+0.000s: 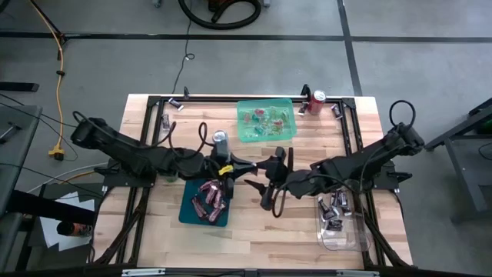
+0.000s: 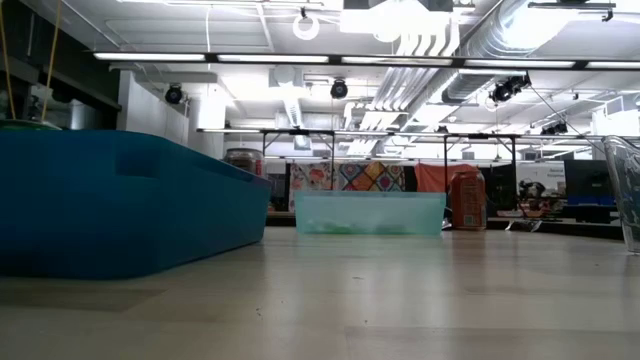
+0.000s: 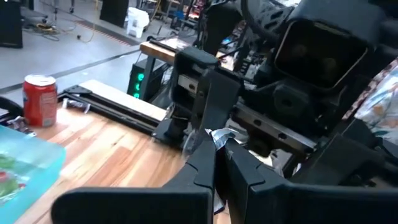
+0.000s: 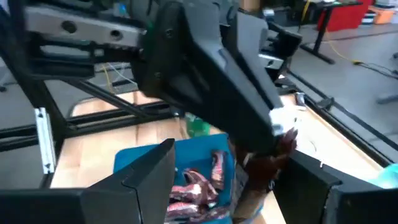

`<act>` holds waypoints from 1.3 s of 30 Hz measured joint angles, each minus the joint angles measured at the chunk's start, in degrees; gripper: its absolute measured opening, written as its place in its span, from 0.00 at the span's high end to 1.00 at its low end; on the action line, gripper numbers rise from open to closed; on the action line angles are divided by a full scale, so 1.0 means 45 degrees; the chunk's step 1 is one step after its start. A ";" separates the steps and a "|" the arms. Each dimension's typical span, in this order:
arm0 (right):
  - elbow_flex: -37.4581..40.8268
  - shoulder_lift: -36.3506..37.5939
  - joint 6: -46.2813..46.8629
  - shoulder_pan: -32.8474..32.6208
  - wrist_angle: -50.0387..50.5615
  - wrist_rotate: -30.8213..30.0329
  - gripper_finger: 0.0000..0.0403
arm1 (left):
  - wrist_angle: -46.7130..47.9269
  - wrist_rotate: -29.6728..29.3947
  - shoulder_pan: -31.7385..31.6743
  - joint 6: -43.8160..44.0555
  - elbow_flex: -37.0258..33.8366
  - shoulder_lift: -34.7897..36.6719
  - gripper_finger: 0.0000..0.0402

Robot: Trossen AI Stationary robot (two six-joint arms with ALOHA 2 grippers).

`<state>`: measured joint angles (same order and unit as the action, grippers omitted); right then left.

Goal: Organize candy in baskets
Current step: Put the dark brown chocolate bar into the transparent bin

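The left gripper, jaws clamped on a maroon candy, meets the right gripper's spread jaws, teal basket at eight o'clock.

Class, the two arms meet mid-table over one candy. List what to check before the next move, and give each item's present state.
1. Left gripper shut on the dark candy: ok.
2. Right gripper open, one finger on either side of that candy: ok.
3. Clear basket has free room: ok.
4. Candy's kind matches the clear basket's contents: cannot tell.
5. Red soda can well away from both grippers: ok.
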<state>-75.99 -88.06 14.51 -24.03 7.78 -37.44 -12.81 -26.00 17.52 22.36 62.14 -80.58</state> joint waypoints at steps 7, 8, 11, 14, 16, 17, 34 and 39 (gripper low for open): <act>-0.1093 -0.0051 0.1156 0.0005 0.3261 -0.0980 0.55 | -0.0117 -0.0327 -0.0001 -0.0176 -0.0018 0.0100 0.97; -0.1232 -0.0051 0.1255 0.0009 0.3604 -0.1049 0.58 | -0.0175 -0.0536 -0.0001 -0.0267 -0.0013 0.0162 0.96; -0.1600 -0.0046 0.1400 0.0005 0.4156 -0.1207 0.72 | -0.0151 -0.1032 -0.0001 -0.0348 -0.0013 0.0258 0.94; -0.1873 -0.0046 0.1365 0.0005 0.4506 -0.1192 0.91 | -0.0106 -0.0999 -0.0073 -0.0343 -0.0013 0.0324 0.91; -0.1975 -0.0003 0.1339 0.0005 0.4518 -0.1157 0.97 | -0.0194 -0.0768 -0.0147 -0.0324 -0.0013 0.0351 0.87; -0.1996 0.0030 0.1369 0.0005 0.4567 -0.1076 0.96 | -0.0199 -0.0652 -0.0176 -0.0324 -0.0013 0.0351 0.85; -0.1211 0.2006 0.7910 -0.1535 1.4049 0.1496 1.00 | 0.5036 -0.0642 -0.1016 0.0116 -0.0175 0.3172 0.50; 0.0920 0.3016 1.2465 -0.4091 1.5723 0.5302 1.00 | 0.6251 -0.0660 -0.0959 0.1755 -0.1410 0.4320 0.50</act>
<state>-71.85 -74.49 70.60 -42.44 78.53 -13.58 15.32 -28.97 13.21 30.26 55.80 -61.14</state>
